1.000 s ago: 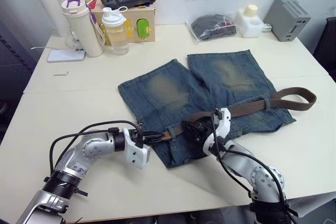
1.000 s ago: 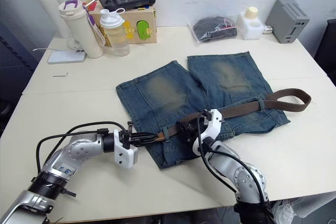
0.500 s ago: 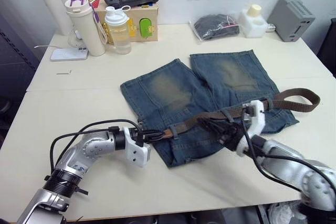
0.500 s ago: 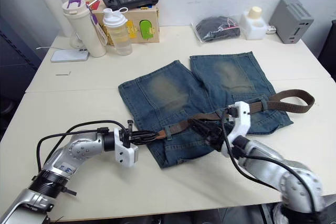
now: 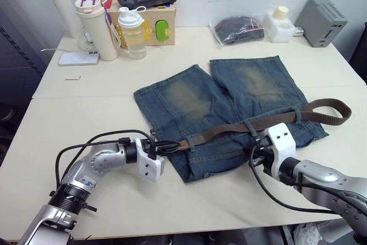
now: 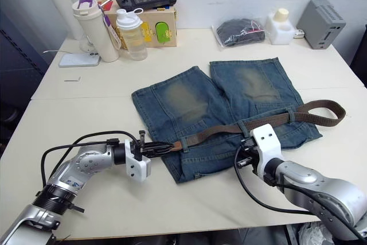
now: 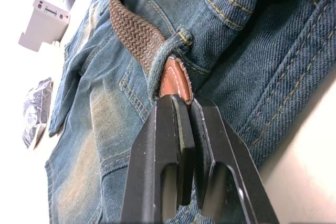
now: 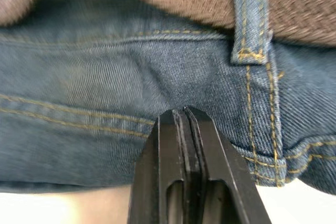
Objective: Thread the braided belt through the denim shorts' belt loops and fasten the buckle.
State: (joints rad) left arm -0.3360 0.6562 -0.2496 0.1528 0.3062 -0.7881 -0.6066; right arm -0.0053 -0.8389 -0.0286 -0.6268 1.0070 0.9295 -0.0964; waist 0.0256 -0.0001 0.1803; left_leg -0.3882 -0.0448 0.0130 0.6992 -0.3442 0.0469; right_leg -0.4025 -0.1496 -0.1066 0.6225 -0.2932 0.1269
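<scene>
Left hand (image 7: 184, 103) pinched on the leather tip of the belt (image 5: 229, 132), just past a belt loop (image 7: 165, 59) at the near-left end of the waistband. Right hand (image 8: 184, 116) closing on the denim, tips against the shorts (image 5: 229, 98) below another loop. Belt lying along the waistband of the shorts spread mid-desk (image 5: 86, 101), far end curling off to the right; buckle not made out. Threading step, judged partway. Next: draw the tip onward, right hand holding the shorts in place. No readable writing.
</scene>
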